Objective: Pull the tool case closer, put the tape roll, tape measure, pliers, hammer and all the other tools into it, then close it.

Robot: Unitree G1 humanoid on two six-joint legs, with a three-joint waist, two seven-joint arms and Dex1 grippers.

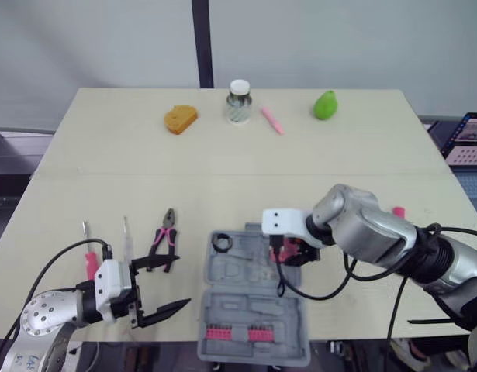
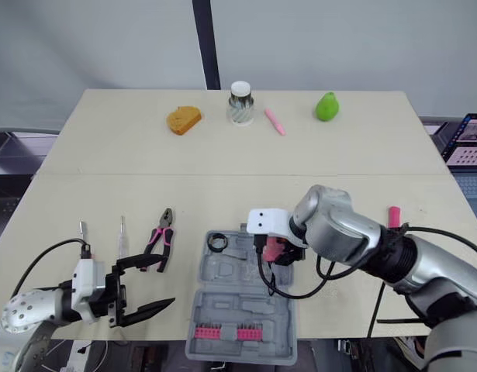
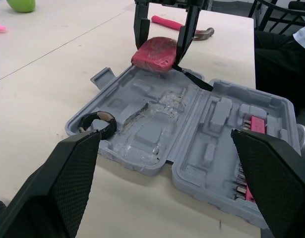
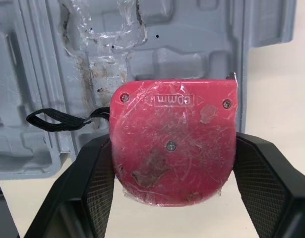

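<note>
Head view, looking down on a pale desk (image 1: 222, 178). An open grey case (image 1: 246, 298) lies at lower centre. Its near end seems to hang past the desk's front edge.

The right gripper (image 1: 291, 249) reaches in from the lower right. It pinches a red tape measure (image 4: 172, 144) between its two black fingers (image 4: 92, 188), one on each side. In the wrist view the tape measure is at the case's rim, partly over the moulded tray and partly over bare desk. Whether it touches the rim cannot be told. Its black strap (image 4: 58, 119) trails across the tray.

A tape roll (image 1: 221, 242) already sits in the case's upper left corner. The left gripper (image 1: 180, 281), at lower left, holds nothing, and its fingers are spread wide. Pliers (image 1: 165, 236) and two screwdrivers (image 1: 126, 236) lie left of the case. A pink-handled hammer (image 3: 179, 26) lies on the desk at the right, beyond the right arm.

Likely risks:
- **Dropping outside the case:** if released here, the tape measure could land on the rim and tip out onto the desk. It probably needs to move further over a recess first.
- **Blocked lid:** the strap may drape over an edge or the hinge and stop the lid closing.
- **Case shifting:** nothing steadies the case, so a downward push from the right arm could slide it or rock the overhanging end off the desk.
- **Cable snagging:** the right arm's loose cable hangs over the tray and could snag.
</note>
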